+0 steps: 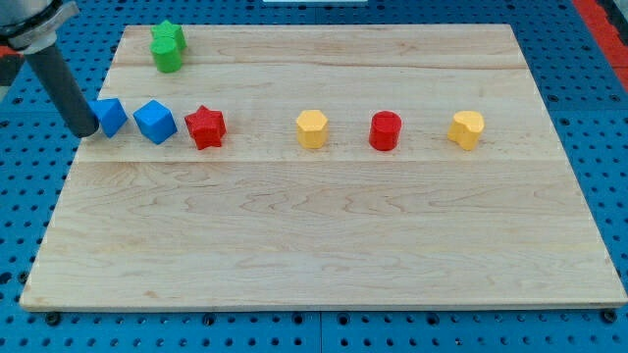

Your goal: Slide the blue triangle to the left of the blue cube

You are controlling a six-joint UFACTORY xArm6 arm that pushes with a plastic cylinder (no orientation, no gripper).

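the wooden board fills the view's bottom nearest the camera, lying on a blue pegboard table. taking the blue cube as the landmark: the blue triangle sits just beside it on the view's left, a narrow gap between them. my tip is at the triangle's far side from the cube, touching or almost touching its left face; the dark rod rises from there toward the view's top left. there is no hand here to spread or pinch, only the rod. the red star stands just right of the cube. further right in the same row come a yellow block, a red cylinder and another yellow block, well apart from each other. a green block stands above the cube, near the board's top edge. no container shows.
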